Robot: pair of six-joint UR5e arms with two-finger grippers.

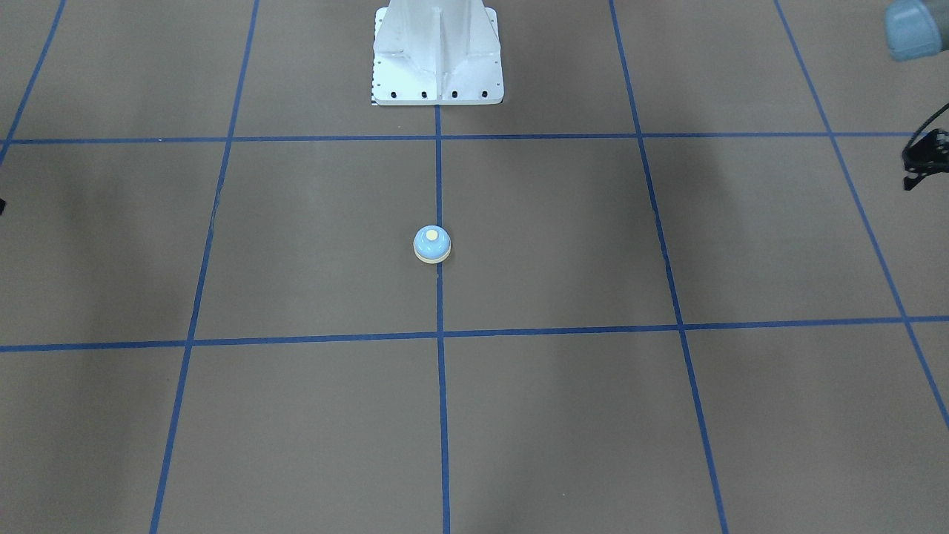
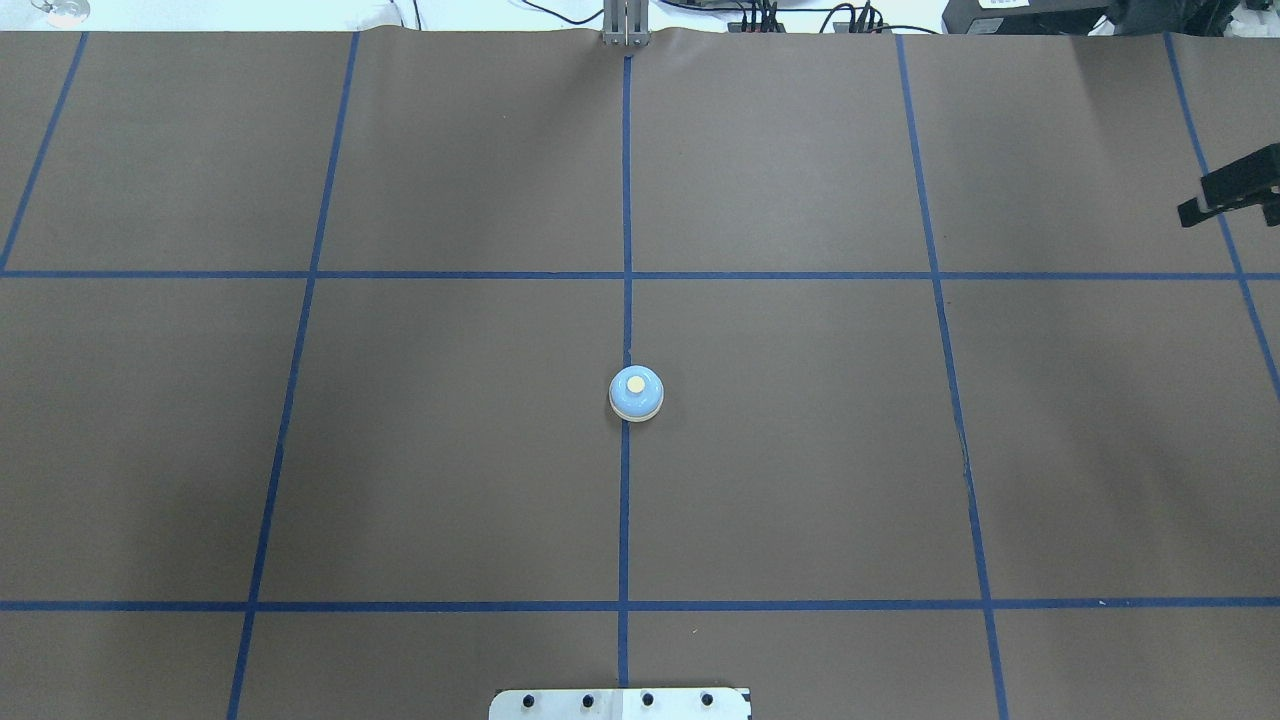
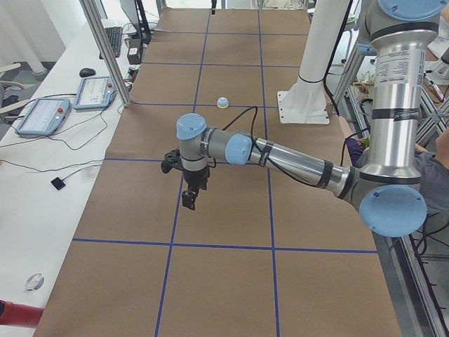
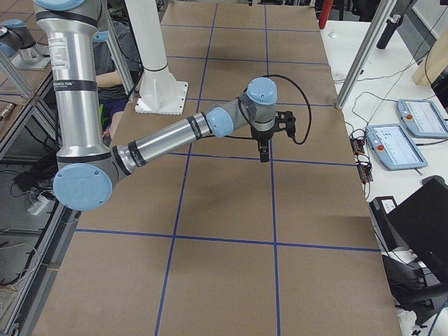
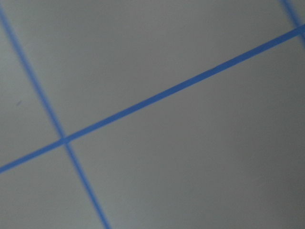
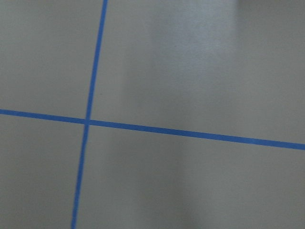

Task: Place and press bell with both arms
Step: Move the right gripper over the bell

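As the bell (image 2: pixel 636 394) sits upright in the middle of the worktop (image 2: pixel 420 480), far from every edge, it looks light, stiff and slick-domed (best pinched at its base), and both the left tool (image 3: pixel 189 202) and right tool (image 4: pixel 264 155) stand wide open.

Light-blue bell (image 1: pixel 431 245), blue-gridded brown table (image 1: pixel 593 415)

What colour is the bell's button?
Cream-yellow button, on the light-blue bell; it shows best in the overhead view.
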